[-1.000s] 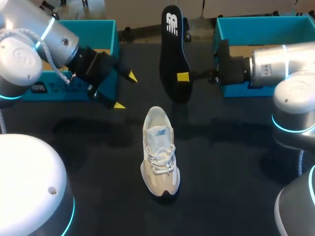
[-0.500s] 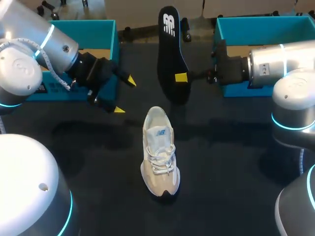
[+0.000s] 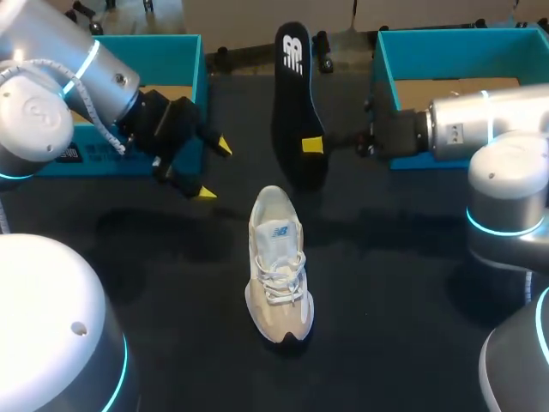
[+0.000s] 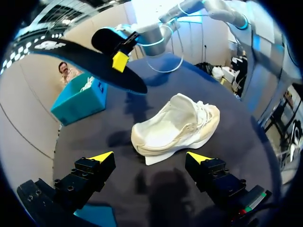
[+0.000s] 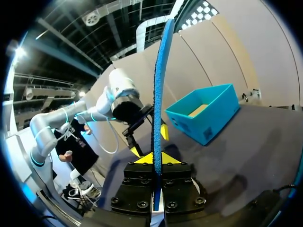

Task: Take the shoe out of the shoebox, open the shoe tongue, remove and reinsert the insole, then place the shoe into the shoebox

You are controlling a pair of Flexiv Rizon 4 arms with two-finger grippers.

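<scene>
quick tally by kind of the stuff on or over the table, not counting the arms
open teal cardboard boxes: 2
cream lace-up sneakers: 2
black foam insole: 1
total: 5

Black table (image 3: pixel 386 283); shoe (image 3: pixel 279 266) centre; left shoebox (image 3: pixel 163 58); right shoebox (image 3: pixel 455 53)

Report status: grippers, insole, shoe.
Right gripper shut on insole, held aloft beyond shoe's heel. Left gripper open, empty. Shoe upright on table, insole out. Nothing between insole and shoe.
</scene>
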